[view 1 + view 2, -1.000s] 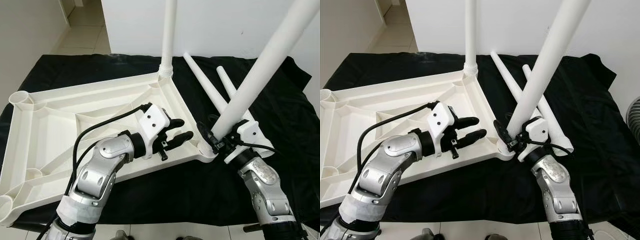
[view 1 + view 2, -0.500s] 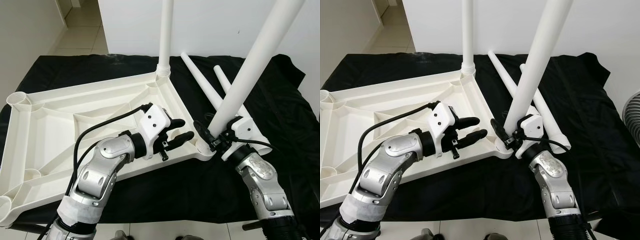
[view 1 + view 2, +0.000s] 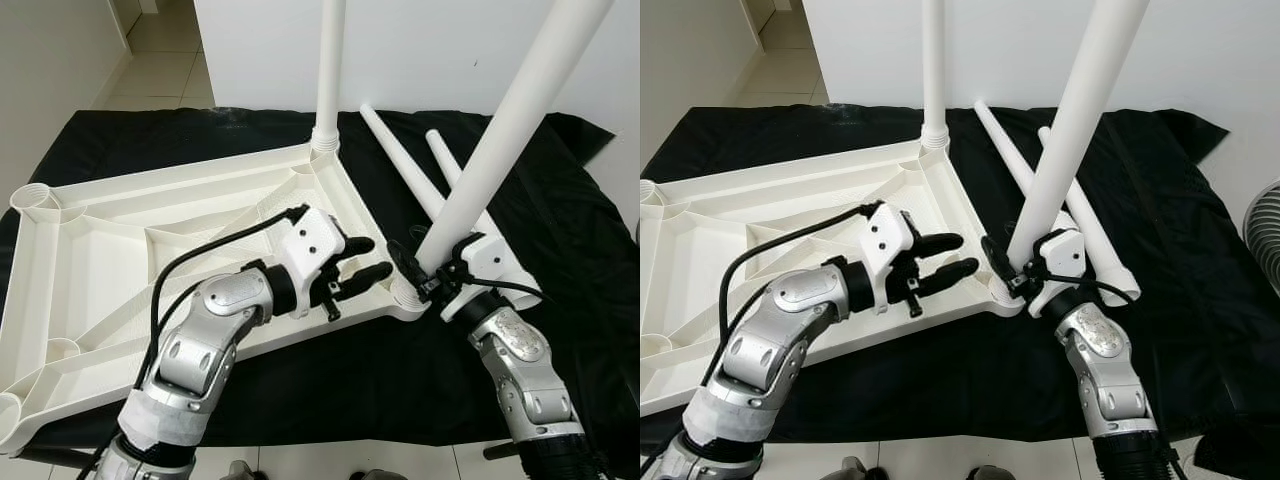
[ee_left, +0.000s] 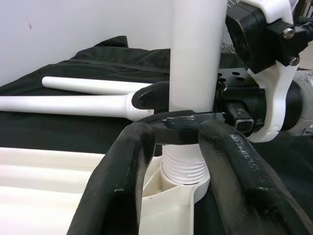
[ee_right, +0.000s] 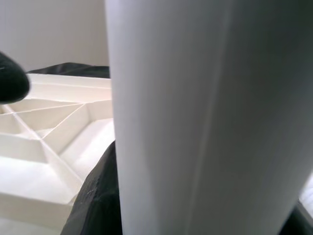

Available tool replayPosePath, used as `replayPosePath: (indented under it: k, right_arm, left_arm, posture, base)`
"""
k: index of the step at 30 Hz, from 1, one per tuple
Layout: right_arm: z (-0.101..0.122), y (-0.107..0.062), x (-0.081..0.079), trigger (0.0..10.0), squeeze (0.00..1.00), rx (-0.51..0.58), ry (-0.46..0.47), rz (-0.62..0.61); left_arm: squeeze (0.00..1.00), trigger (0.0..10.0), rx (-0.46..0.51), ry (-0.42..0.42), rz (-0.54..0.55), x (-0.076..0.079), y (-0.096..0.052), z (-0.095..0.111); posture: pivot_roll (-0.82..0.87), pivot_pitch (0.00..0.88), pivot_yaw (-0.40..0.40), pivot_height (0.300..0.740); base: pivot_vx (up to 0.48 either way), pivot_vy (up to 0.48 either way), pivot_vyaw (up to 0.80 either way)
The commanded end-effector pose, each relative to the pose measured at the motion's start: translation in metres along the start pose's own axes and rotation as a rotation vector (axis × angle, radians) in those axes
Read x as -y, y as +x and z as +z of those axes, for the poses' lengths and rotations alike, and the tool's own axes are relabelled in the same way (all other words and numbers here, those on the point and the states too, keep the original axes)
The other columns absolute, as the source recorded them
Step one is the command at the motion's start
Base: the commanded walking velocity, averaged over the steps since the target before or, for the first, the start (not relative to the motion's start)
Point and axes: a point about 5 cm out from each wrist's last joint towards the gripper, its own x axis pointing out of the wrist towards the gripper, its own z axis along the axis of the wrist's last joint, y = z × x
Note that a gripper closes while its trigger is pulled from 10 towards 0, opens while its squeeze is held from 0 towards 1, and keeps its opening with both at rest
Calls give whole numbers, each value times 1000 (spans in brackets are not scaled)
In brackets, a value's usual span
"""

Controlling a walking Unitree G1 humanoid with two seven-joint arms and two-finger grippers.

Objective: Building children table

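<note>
The white tabletop (image 3: 120, 240) lies upside down on a black cloth. One white leg (image 3: 328, 70) stands upright in its far corner socket. My right gripper (image 3: 418, 272) is shut on a second white leg (image 3: 510, 120), which leans to the right with its threaded foot at the near right corner socket (image 3: 407, 298). My left gripper (image 3: 372, 256) hovers open over the tabletop's rim just left of that socket. In the left wrist view the leg (image 4: 195, 58) rises from the socket (image 4: 183, 171) beyond the spread fingers (image 4: 122, 186). The leg (image 5: 195, 122) is close up in the right wrist view.
Two loose white legs (image 3: 405, 175) (image 3: 452, 172) lie side by side on the black cloth (image 3: 570, 210) behind the right arm. A white wall stands behind the table. A fan (image 3: 1265, 215) is at the right edge. Tiled floor shows at the far left.
The right gripper has drawn the held leg a little nearer the corner socket, and the leg stands slightly steeper. The left gripper has barely moved. The camera has shifted a bit.
</note>
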Motion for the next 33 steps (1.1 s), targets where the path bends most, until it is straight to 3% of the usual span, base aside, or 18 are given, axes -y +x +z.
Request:
replayPosePath:
  k: [1, 3, 14, 22, 33]
  right_arm:
    - [-48, -21, 5, 10000, 0, -256, 52, -88]
    - [-48, -15, 10, 10000, 0, -248, 41, -222]
    - [-48, -4, 15, 10000, 0, -245, 37, -435]
    - [-49, 8, 9, 10000, 0, -243, 45, -571]
    - [-44, 24, 25, 10000, 0, -217, 0, -799]
  left_arm:
    - [0, 10000, 1, 7, 57, -3, 0, 0]
    - [0, 10000, 4, 6, 60, -4, 1, 0]
    - [0, 10000, 6, 8, 69, -5, 1, 1]
    - [0, 10000, 13, 10, 74, -6, 2, 1]
    - [0, 10000, 19, 13, 69, -7, 4, 3]
  posture:
    - [-127, 97, 47, 740]
    - [-125, 100, 41, 740]
    - [-120, 100, 38, 740]
    - [-122, 93, 39, 740]
    - [-122, 89, 43, 740]
  base:
    - [0, 0, 0]
    - [0, 0, 0]
    - [0, 0, 0]
    - [0, 0, 0]
    - [0, 0, 0]
